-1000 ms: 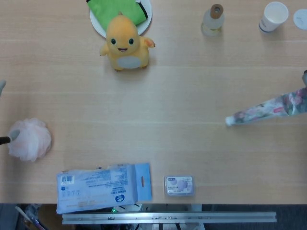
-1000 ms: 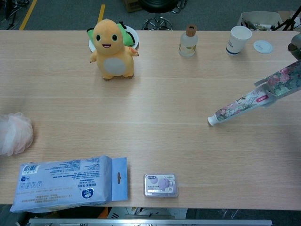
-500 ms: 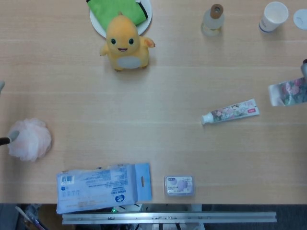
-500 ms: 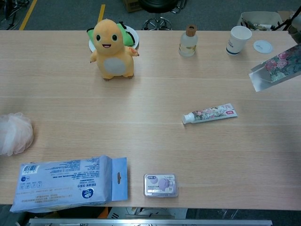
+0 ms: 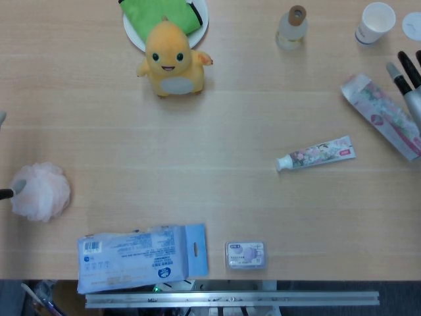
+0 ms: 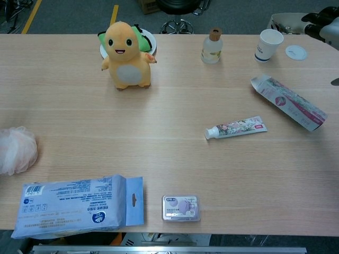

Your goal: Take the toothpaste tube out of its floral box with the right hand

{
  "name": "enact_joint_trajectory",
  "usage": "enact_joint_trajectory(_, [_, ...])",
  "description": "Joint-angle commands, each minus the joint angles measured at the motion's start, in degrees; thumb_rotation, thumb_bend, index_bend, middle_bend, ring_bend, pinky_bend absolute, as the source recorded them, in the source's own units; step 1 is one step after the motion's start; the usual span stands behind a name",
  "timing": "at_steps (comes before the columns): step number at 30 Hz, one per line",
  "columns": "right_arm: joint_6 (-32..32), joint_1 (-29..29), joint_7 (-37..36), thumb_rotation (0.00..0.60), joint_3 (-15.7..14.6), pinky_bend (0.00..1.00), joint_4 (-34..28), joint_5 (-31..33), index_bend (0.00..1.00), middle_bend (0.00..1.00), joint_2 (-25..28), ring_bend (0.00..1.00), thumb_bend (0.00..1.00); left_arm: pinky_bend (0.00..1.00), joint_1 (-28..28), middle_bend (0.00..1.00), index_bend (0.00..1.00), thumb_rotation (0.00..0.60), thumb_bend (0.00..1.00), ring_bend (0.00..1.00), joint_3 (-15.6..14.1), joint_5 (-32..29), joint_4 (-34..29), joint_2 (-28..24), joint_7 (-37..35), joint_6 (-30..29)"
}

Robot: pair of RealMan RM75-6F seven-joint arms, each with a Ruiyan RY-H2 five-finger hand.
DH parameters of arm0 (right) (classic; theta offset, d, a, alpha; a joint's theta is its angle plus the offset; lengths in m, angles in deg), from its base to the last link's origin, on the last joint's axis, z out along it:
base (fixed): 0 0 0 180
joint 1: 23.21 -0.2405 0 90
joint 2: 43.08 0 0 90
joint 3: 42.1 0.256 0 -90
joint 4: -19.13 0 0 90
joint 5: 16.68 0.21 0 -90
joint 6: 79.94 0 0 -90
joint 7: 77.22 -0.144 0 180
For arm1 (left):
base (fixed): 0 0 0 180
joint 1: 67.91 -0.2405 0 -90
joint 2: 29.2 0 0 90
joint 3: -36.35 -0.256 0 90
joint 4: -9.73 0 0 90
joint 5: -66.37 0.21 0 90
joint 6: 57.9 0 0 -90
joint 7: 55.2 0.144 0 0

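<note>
The floral toothpaste tube (image 5: 316, 153) (image 6: 236, 127) lies flat on the table, right of centre, cap pointing left. Its floral box (image 5: 380, 116) (image 6: 288, 101) lies on the table further right, slanted, open end toward the far left. My right hand (image 5: 409, 82) (image 6: 321, 24) hovers at the right edge just beyond the box, fingers stretched out and holding nothing. In the chest view it stands clear of the box. Of my left hand only grey slivers (image 5: 2, 118) show at the left edge, beside a pink bath pouf (image 5: 41, 191).
A yellow plush toy (image 5: 172, 60) stands in front of a white plate (image 5: 133, 31) with a green cloth. A small bottle (image 5: 291, 27), a paper cup (image 5: 376, 22) and its lid (image 6: 295, 51) stand at the back right. A wipes pack (image 5: 141, 257) and a small case (image 5: 245, 255) lie near the front edge.
The tube slid out of the lifted box onto the table. My right hand then laid the box down to the tube's right and let go of it.
</note>
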Motion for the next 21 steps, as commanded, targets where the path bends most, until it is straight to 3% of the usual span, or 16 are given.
enact_joint_trajectory(1, [1.1, 2.8, -8.0, 0.6, 0.9, 0.27, 3.9, -8.6, 0.0, 0.0, -1.8, 0.0, 0.0, 0.22, 0.0, 0.0, 0.0, 0.6, 0.0, 0.0, 0.1, 0.1, 0.1, 0.1, -0.2, -0.1])
enact_joint_trajectory(5, [6.6, 7.0, -19.4, 0.6, 0.9, 0.27, 11.5, -21.2, 0.0, 0.01, -5.8, 0.0, 0.0, 0.22, -0.1, 0.0, 0.0, 0.6, 0.0, 0.0, 0.5, 0.6, 0.5, 0.6, -0.9, -1.2])
enact_joint_trajectory(8, [10.2, 9.9, -26.5, 0.6, 0.4, 0.27, 16.8, -27.0, 0.0, 0.03, -8.5, 0.0, 0.0, 0.22, 0.0, 0.0, 0.0, 0.6, 0.0, 0.0, 0.8, 1.0, 0.7, 1.0, -1.3, -2.0])
enact_joint_trajectory(14, [16.2, 14.7, -36.6, 0.6, 0.0, 0.27, 23.8, -33.5, 0.01, 0.1, -11.9, 0.03, 0.0, 0.22, 0.1, 0.0, 0.01, 0.6, 0.0, 0.0, 1.7, 2.1, 0.4, 1.9, -2.5, -3.9])
enact_joint_trajectory(21, [22.7, 21.0, -41.6, 0.6, -0.4, 0.27, 27.2, -36.2, 0.02, 0.12, -14.4, 0.04, 0.0, 0.22, 0.9, 0.0, 0.01, 0.6, 0.0, 0.0, 1.7, 2.8, -1.2, 1.6, -1.4, -3.3])
